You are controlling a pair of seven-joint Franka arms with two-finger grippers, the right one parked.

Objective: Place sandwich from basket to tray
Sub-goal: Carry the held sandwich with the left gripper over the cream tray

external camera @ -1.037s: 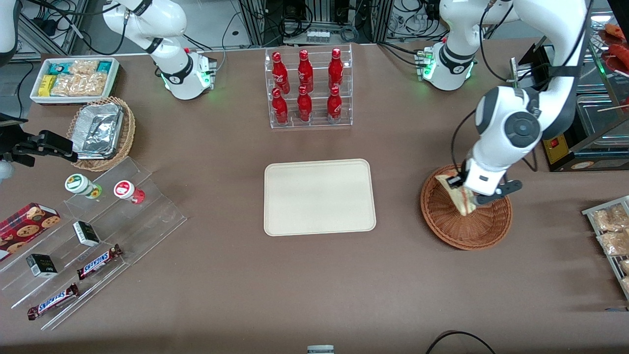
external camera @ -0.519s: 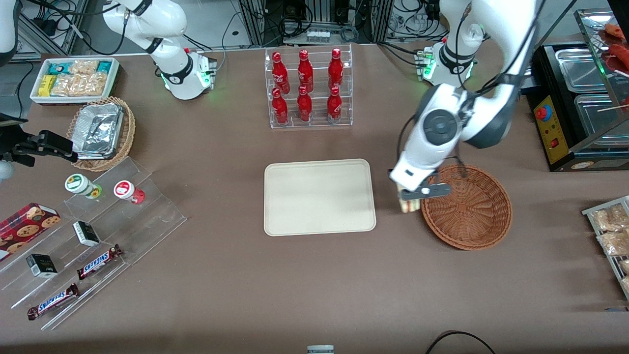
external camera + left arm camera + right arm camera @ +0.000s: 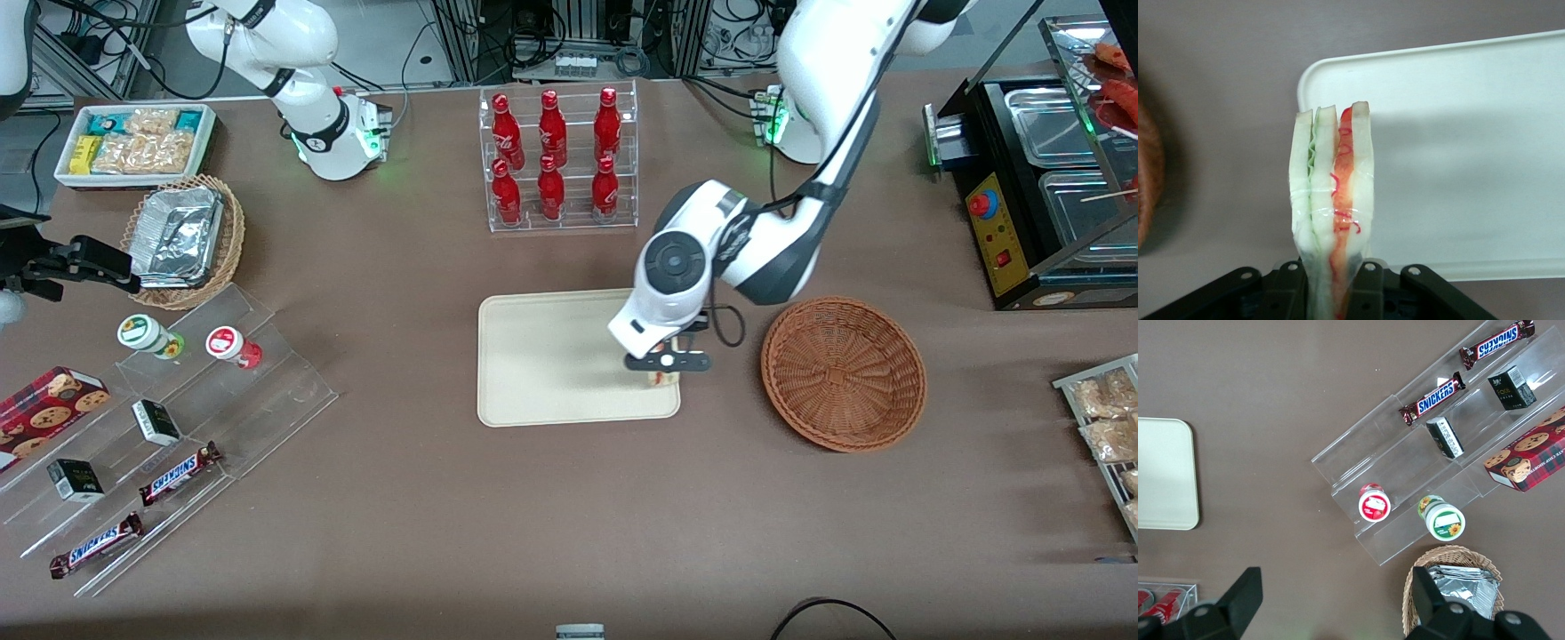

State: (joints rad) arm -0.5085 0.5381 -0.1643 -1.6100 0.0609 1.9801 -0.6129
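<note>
My gripper (image 3: 667,363) is shut on the sandwich (image 3: 662,380), which hangs above the tray (image 3: 551,356) at the corner nearest the basket (image 3: 843,373). The reddish-brown basket stands empty beside the tray, toward the working arm's end. In the left wrist view the sandwich (image 3: 1331,200) stands on edge between the fingers of the gripper (image 3: 1331,280), showing white bread with green and red-orange layers. Below it lie the tray's rounded corner (image 3: 1471,167) and a sliver of the basket (image 3: 1148,180). Part of the tray (image 3: 1165,473) also shows in the right wrist view.
A clear rack of red bottles (image 3: 558,160) stands farther from the camera than the tray. Toward the parked arm's end are an acrylic snack stand (image 3: 169,427), a foil-filled wicker basket (image 3: 182,240) and a white snack bin (image 3: 133,142). A black appliance (image 3: 1040,196) sits at the working arm's end.
The gripper has lifted the sandwich out of the basket and carried it sideways to above the tray's near corner. The basket now stands empty.
</note>
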